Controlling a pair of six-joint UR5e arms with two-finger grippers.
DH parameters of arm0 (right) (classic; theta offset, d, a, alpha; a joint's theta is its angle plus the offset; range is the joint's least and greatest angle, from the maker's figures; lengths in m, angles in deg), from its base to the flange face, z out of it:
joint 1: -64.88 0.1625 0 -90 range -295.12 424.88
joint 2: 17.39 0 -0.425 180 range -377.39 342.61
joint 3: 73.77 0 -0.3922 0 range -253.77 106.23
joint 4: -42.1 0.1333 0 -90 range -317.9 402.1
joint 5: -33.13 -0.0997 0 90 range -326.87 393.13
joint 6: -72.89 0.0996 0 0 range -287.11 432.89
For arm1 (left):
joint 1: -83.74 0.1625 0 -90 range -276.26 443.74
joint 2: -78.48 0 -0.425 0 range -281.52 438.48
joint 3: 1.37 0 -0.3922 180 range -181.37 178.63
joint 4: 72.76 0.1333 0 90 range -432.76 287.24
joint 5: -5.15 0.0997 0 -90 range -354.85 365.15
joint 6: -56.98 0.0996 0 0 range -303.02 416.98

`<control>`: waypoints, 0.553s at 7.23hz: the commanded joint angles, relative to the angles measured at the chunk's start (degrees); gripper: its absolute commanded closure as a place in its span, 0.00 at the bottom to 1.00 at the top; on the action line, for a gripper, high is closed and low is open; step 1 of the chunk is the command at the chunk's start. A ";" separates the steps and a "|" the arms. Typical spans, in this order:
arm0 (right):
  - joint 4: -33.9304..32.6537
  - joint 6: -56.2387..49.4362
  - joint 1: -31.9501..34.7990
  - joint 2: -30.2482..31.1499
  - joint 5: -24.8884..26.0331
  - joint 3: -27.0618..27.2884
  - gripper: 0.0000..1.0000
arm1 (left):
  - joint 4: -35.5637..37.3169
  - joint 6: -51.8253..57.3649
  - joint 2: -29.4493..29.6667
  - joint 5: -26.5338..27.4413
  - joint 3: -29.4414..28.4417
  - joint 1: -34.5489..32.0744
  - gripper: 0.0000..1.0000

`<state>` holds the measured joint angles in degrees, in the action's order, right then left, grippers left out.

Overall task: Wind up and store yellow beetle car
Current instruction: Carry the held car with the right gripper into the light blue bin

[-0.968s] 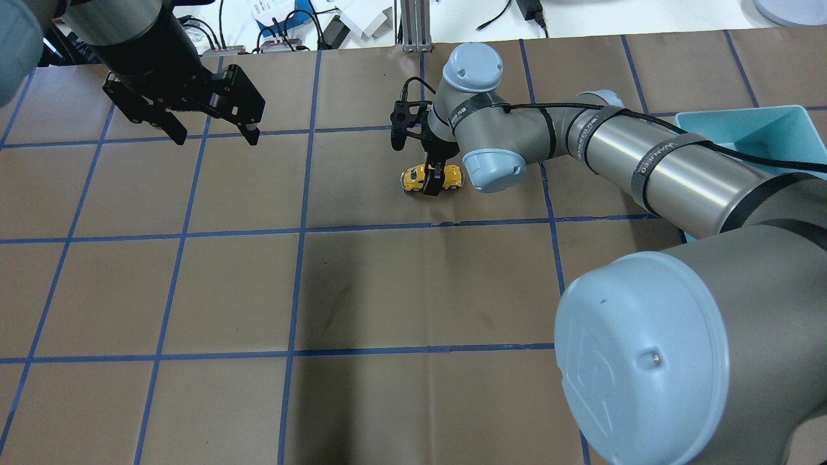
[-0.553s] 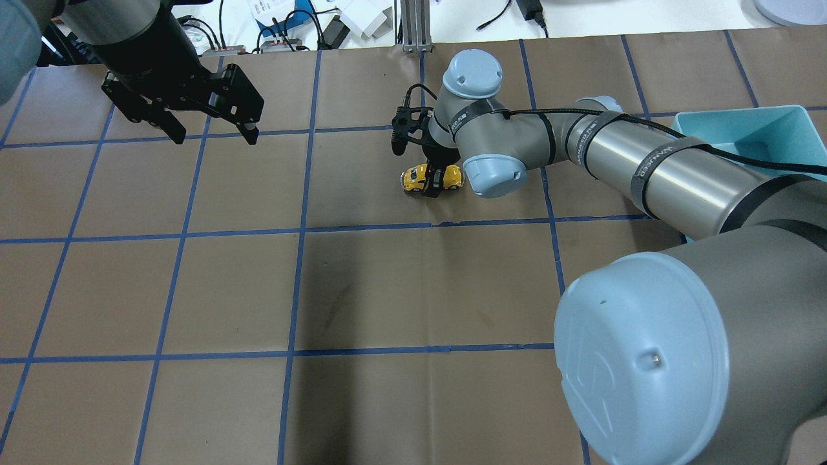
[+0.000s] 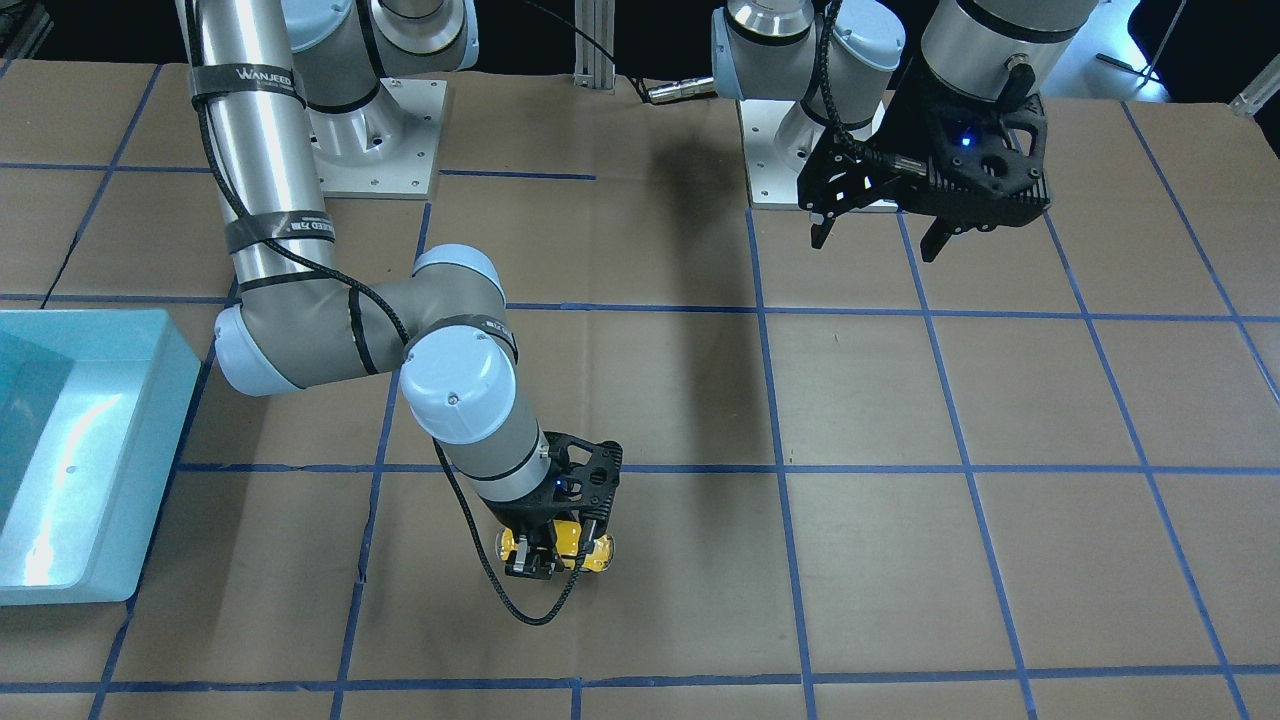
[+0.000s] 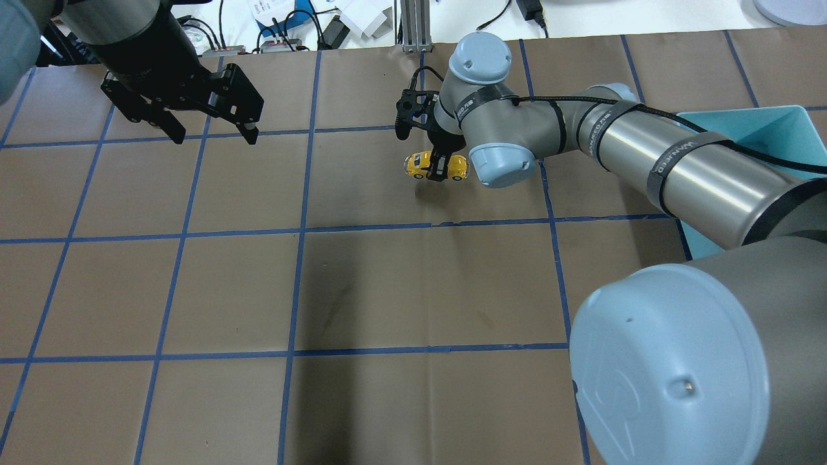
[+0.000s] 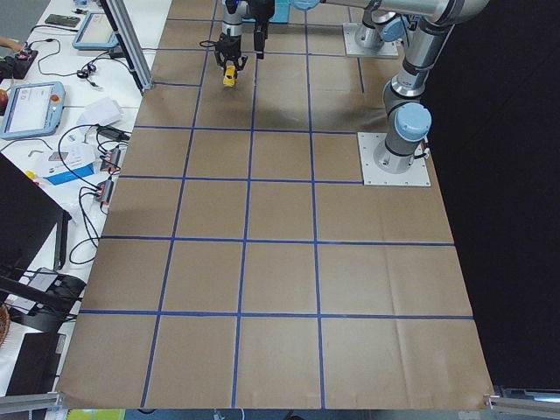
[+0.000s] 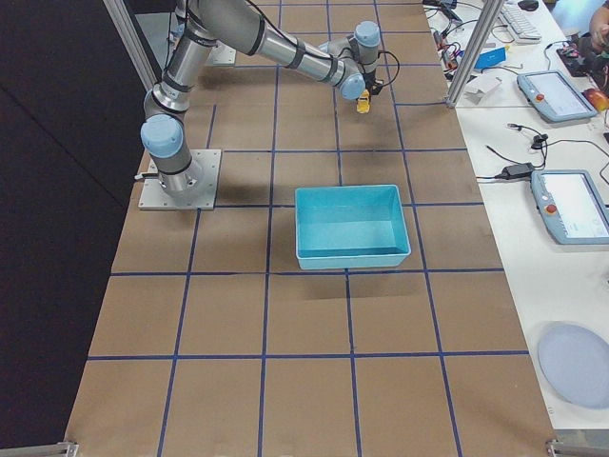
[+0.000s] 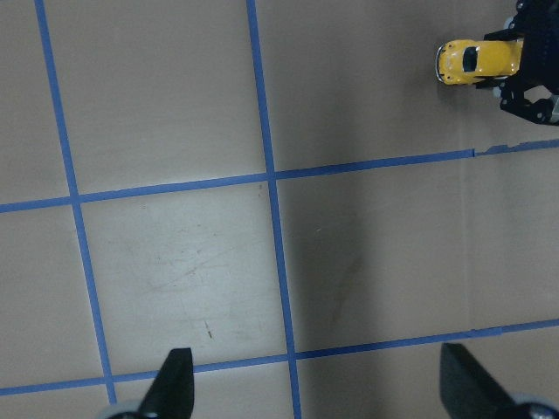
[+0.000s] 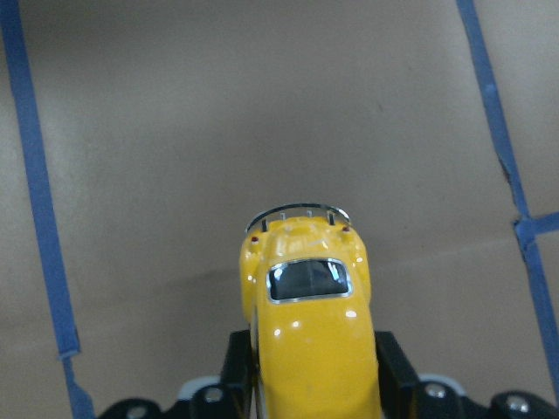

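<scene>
Overhead exterior: right gripper covers middle of yellow beetle car

Robotics laboratory: two robot arms bolted to a paper-covered counter gridded with blue tape; teach pendants and cables on the side bench.

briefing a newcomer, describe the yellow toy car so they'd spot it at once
On the brown table with the blue tape grid, follow the right arm to its fingers. They clamp the yellow beetle car: the only yellow thing there, glossy, rounded, dark-windowed.
</scene>
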<state>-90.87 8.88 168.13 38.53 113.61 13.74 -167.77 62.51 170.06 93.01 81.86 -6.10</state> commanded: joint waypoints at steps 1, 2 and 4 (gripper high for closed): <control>4.62 1.33 -3.91 6.54 3.26 0.21 0.74 | 0.00 0.00 0.00 0.02 0.00 0.01 0.00; 9.78 2.91 -8.98 10.49 3.20 0.46 0.74 | 0.00 0.00 -0.09 0.02 0.09 -0.07 0.00; 18.84 7.99 -17.52 16.83 3.98 0.56 0.74 | 0.00 0.00 -0.09 -0.06 0.09 -0.07 0.00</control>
<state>-77.57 13.68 155.73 51.53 116.99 14.23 -167.77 62.52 169.98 92.98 81.90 -6.16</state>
